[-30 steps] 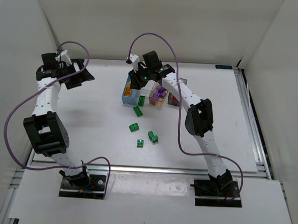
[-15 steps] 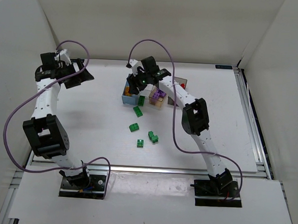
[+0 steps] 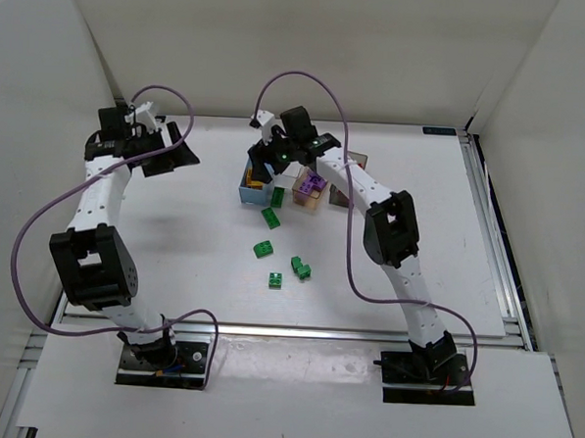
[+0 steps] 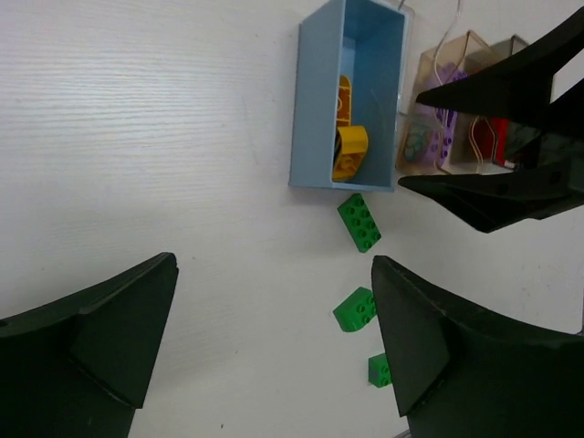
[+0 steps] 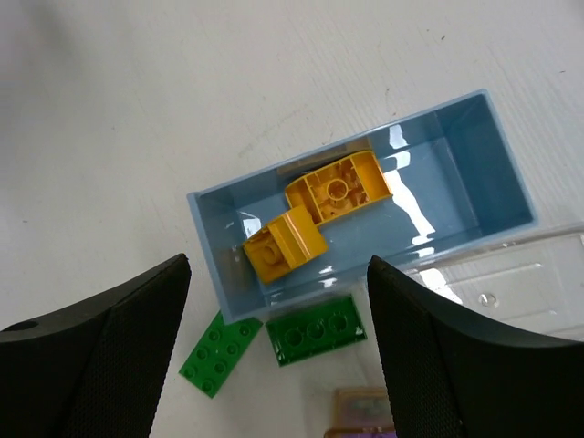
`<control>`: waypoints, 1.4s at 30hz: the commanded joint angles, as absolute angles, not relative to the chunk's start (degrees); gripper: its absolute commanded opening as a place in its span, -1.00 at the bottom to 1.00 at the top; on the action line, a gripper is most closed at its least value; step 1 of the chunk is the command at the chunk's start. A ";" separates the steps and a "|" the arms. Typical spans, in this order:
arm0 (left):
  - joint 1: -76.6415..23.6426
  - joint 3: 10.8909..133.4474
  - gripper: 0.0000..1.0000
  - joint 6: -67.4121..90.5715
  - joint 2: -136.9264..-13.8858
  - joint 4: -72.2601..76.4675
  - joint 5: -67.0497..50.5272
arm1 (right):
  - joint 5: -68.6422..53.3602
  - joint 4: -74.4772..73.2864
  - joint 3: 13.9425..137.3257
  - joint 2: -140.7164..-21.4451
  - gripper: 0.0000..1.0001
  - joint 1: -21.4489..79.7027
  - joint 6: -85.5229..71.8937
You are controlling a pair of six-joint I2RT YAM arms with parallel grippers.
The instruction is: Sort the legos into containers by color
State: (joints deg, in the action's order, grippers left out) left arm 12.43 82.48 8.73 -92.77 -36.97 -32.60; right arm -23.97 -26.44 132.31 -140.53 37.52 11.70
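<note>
2 bricks (image 5: 315, 214) in leftmost bin (image 5: 461, 151), several loose bricks (image 3: 263, 248) before it

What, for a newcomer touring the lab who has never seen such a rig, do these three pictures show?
Two white jointed robot arms are bolted to the near edge of a white table, sorting toy bricks by colour. The wide picture comes from a fixed camera overhead; the other two come from cameras on each arm's wrist, so the dark wedges at the bottom are that arm's own fingers. The right tool hangs open over an opaque light blue plastic bin holding two yellow studded bricks. The left tool is open too, off to the left. Neither holds anything. Several small green studded bricks lie loose on the table, unsorted.
</note>
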 commanded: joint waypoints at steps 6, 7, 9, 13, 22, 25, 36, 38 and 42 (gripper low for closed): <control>0.89 80.87 0.61 0.27 -88.16 -39.28 -30.32 | -18.90 -27.42 125.19 -125.18 0.60 33.67 12.39; 0.18 80.16 0.54 -3.56 -86.94 -39.81 -30.67 | -18.46 -27.33 122.81 -123.59 0.60 33.14 12.74; -6.22 77.35 0.48 -8.92 -84.92 -41.39 -30.50 | -18.20 -27.86 116.67 -119.63 0.59 31.03 14.06; -14.92 73.22 0.52 -18.69 -83.24 -45.96 -29.71 | -15.21 -28.91 107.17 -114.09 0.60 27.34 17.22; -30.31 63.91 0.53 -20.30 -85.96 -40.53 -18.39 | -13.54 -29.97 94.75 -106.53 0.61 18.46 21.00; -33.30 60.75 0.54 -20.91 -86.92 -37.19 -15.04 | -13.54 -30.14 94.31 -106.09 0.61 18.02 21.36; -33.84 58.18 0.50 -25.57 -92.72 -28.22 -10.90 | -13.71 -31.03 93.52 -104.86 0.61 17.93 22.67; -33.84 58.45 0.50 -26.01 -93.42 -27.16 -10.64 | -13.62 -31.03 93.08 -104.68 0.61 17.84 22.85; -33.92 59.59 0.50 -27.51 -95.62 -26.89 -11.77 | -13.45 -31.11 92.29 -103.98 0.61 17.84 23.38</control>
State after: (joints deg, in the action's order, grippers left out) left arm -33.71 58.46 -25.54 -95.00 -29.02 -11.75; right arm -13.52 -30.72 93.10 -107.20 17.80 22.17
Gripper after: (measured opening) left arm 0.753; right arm 0.808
